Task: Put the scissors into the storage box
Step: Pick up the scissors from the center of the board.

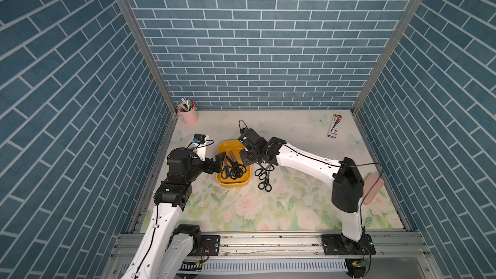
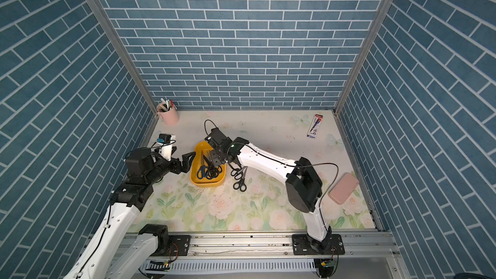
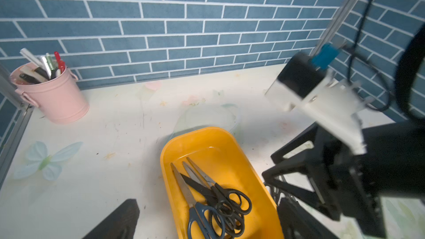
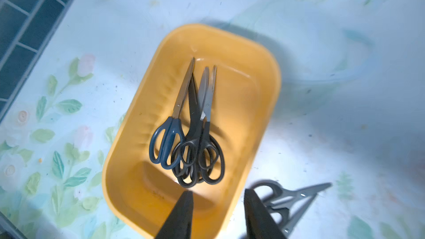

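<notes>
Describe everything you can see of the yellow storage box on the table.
The storage box is a shallow yellow-orange tray, glossy like plastic, rectangular with rounded corners. It sits flat on the floral table. Inside, blades pointing toward the back wall, lie a blue-handled pair of scissors and overlapping black-handled scissors. Beside it on the table lie two more pairs. The right gripper hovers open above its near end.
</notes>
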{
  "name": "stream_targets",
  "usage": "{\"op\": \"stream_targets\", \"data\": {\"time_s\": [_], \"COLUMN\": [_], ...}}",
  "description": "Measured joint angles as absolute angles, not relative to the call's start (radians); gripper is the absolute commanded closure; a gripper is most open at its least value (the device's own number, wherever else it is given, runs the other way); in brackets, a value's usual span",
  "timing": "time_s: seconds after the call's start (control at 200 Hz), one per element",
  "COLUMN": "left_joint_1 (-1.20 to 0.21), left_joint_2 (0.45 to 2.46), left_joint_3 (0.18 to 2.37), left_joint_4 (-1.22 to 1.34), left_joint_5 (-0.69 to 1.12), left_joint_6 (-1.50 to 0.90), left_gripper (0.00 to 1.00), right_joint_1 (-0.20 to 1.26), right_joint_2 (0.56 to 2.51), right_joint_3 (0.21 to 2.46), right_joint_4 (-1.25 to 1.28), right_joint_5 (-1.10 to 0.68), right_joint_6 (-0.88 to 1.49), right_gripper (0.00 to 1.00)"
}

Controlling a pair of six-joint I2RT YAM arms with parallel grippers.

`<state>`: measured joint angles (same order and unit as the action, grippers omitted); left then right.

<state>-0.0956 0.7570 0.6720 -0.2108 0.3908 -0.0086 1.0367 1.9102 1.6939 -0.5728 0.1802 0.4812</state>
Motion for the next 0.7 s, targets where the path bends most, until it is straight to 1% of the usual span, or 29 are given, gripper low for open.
{"op": "stream_targets", "data": {"time_s": [0.035, 0.115, 0.21, 0.295, 0.405, 0.515, 0.555, 0.7], "left_joint_1": [-0.096, -0.099, -0.119, -0.165, -0.258, -0.332, -0.356, -0.477], "left_joint_2": [0.751, 0.731, 0.697, 0.683, 0.691, 0.727, 0.746, 0.831], "left_joint_3": [0.672, 0.668, 0.656, 0.654, 0.654, 0.654, 0.654, 0.654], "left_joint_4": [-0.204, -0.188, -0.172, -0.159, -0.156, -0.163, -0.165, -0.165], "left_joint_5": [0.408, 0.435, 0.459, 0.471, 0.470, 0.459, 0.444, 0.344], "left_joint_6": [-0.011, -0.013, -0.015, -0.015, -0.013, -0.013, -0.018, -0.104], "left_gripper": [0.00, 0.00, 0.00, 0.00, 0.00, 0.08, 0.09, 0.07], "right_joint_1": [1.033, 1.021, 0.988, 0.942, 0.877, 0.852, 0.852, 0.833], "right_joint_2": [1.856, 1.745, 1.673, 1.645, 1.626, 1.620, 1.619, 1.609], "right_joint_3": [1.653, 1.560, 1.472, 1.386, 1.259, 1.187, 1.179, 1.146], "right_joint_4": [-0.550, -0.506, -0.481, -0.470, -0.464, -0.474, -0.479, -0.474], "right_joint_5": [0.206, 0.256, 0.284, 0.279, 0.251, 0.239, 0.239, 0.233], "right_joint_6": [0.480, 0.480, 0.493, 0.512, 0.543, 0.567, 0.576, 0.600], "right_gripper": [0.51, 0.51, 0.52, 0.53, 0.54, 0.54, 0.54, 0.54]}}
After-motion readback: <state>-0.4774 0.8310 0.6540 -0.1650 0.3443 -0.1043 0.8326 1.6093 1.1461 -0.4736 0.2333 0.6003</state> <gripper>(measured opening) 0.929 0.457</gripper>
